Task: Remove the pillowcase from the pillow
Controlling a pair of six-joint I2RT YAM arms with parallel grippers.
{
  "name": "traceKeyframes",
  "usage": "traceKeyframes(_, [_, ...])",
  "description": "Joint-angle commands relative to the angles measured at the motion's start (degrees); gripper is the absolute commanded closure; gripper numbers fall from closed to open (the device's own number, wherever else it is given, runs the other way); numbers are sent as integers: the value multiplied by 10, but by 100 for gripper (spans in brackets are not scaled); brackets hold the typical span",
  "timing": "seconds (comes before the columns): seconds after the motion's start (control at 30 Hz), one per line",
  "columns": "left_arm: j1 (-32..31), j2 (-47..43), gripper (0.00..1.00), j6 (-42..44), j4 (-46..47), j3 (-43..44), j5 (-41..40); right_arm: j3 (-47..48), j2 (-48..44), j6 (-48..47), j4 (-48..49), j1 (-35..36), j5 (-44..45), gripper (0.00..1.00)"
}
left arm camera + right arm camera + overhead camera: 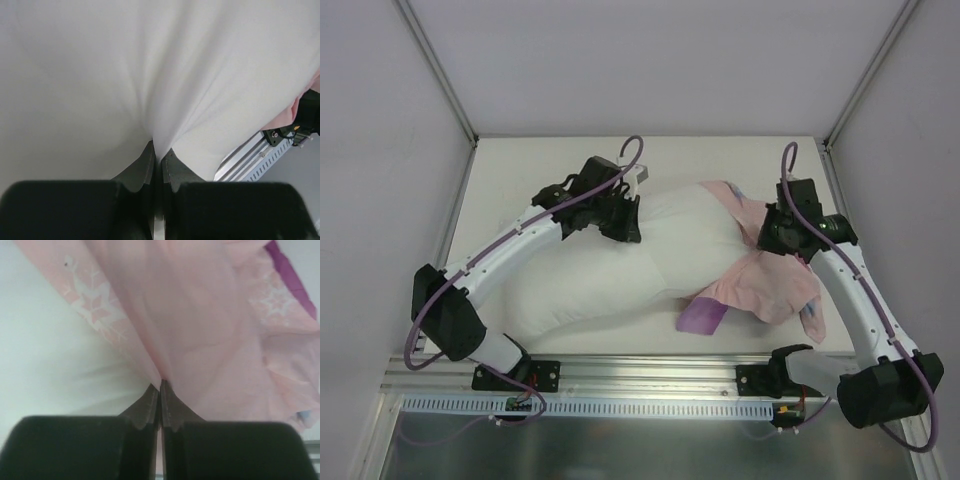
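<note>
My left fingers (150,161) are closed on a pinch of the pillow (610,265), near the middle of its length. My right fingers (152,401) are closed on a fold of the pillowcase (765,285). Most of the job looks done. Nearly all the white pillow lies bare on the counter (520,180), and the case is bunched at its right end, turned mostly to its pale pink reverse with one purple corner poking out toward the near edge. I judge the case is not off yet, since it seems to cap the pillow's right end, though the folds hide how much is inside. What's left is drawing it clear to the right. The pillow's long axis runs diagonally from near-left to far-right, with the covered end pointing far-right.
</note>
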Motion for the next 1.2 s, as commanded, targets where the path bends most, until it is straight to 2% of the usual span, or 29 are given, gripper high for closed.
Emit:
traceKeyframes(0.0, [52,-57,100,-18,-10,-22,22,-22,-36,-5,-2,-54,8,99])
traceKeyframes(0.23, [140,-110,100,-36,-8,-5,28,-39,-73,3,-1,-109,18,99])
traceKeyframes(0.5, [268,-144,100,-89,-5,87,131,-40,-93,3,-7,-164,18,99])
traceKeyframes(0.7, [334,-143,100,-138,-4,117,154,-49,-102,8,-13,-209,18,99])
traceKeyframes(0.97, [390,-141,100,-180,-5,116,111,4,-139,-1,-43,-252,40,99])
traceKeyframes(1.17, [431,-138,100,-212,-9,139,52,136,-150,-11,-90,-263,77,99])
